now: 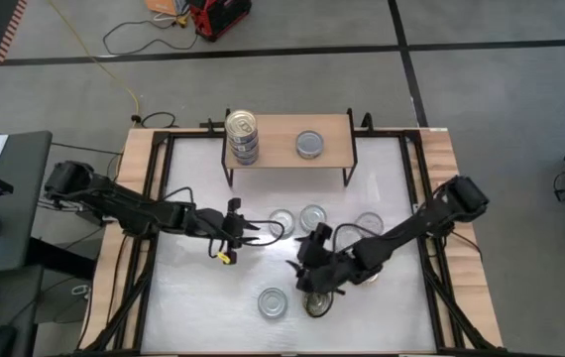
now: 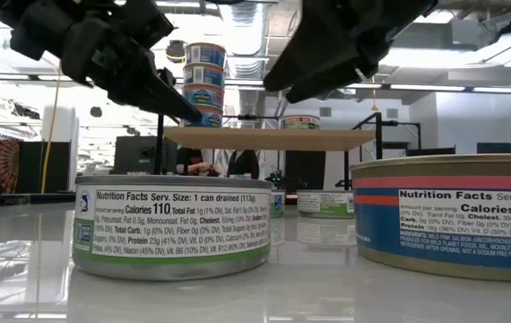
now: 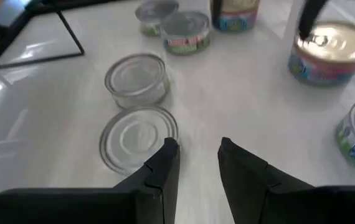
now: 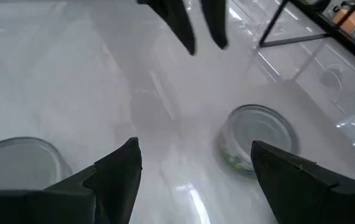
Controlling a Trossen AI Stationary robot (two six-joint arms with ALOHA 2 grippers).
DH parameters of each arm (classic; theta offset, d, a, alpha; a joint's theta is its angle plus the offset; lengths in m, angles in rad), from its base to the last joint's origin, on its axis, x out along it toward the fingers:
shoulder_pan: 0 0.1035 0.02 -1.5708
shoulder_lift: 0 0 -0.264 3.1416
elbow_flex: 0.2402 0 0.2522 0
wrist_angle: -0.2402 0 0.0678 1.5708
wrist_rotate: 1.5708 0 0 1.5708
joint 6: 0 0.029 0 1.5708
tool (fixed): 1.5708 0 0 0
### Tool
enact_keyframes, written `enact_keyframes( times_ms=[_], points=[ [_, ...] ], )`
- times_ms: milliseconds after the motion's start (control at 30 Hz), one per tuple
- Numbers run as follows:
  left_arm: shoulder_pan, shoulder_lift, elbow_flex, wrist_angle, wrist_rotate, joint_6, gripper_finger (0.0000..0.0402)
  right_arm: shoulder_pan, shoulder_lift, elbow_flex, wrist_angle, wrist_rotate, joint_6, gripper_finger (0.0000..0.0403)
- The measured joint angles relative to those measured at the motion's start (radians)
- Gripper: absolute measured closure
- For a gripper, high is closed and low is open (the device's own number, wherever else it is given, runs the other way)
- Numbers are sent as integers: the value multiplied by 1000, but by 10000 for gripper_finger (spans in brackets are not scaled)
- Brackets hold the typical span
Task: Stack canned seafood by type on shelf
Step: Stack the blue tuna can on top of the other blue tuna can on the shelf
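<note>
The light-wood shelf [image 1: 287,149] stands at the table's far side. It carries a stack of tins with a gold top [image 1: 242,134] and one silver-topped tin [image 1: 309,145]. More tins stand on their bases on the white table: four silver-topped ones mid-table [image 1: 281,221] [image 1: 313,217] [image 1: 369,224], and a silver one [image 1: 274,302] and two gold ones [image 1: 318,302] nearer. My left gripper [image 1: 263,233] [image 3: 199,152] is open, just left of the nearest mid-table tin [image 3: 139,134]. My right gripper [image 1: 307,268] [image 4: 196,155] hangs wide open over bare table, with a silver tin [image 4: 258,137] ahead of it.
The two grippers face each other closely over mid-table; my left gripper's fingers [image 4: 190,22] show in the right wrist view. The shelf's black legs [image 1: 228,178] stand behind the tins. Black frame rails run along the table's sides [image 1: 149,198]. Bare white surface lies at the near left [image 1: 193,297].
</note>
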Motion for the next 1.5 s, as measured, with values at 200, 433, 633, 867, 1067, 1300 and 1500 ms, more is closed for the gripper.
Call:
enact_keyframes(
  times_ms=[200, 433, 633, 867, 1067, 1300, 1500],
  points=[
    [0, 52, 6, -7, 119, 0, 300, 45, 76, 94, -5, -77, 9, 78],
    [-90, 57, 6, -30, 198, 9, 300, 69, 203, 236, -95, -190, 104, 78],
    [-248, 54, 6, -14, -97, 35, 300, 65, 290, 357, -318, -193, 188, 85],
    [-332, 2, 6, -17, -185, -29, 300, 44, 329, 371, -322, -252, 239, 95],
    [-376, -18, 6, -20, -127, -34, 300, 47, 328, 371, -345, -246, 260, 97],
    [-433, -17, 6, -20, -136, -10, 300, 40, 328, 371, -368, -244, 266, 97],
    [-446, -17, 6, -21, -147, -20, 300, 24, 326, 340, -356, -257, 287, 97]
  ],
)
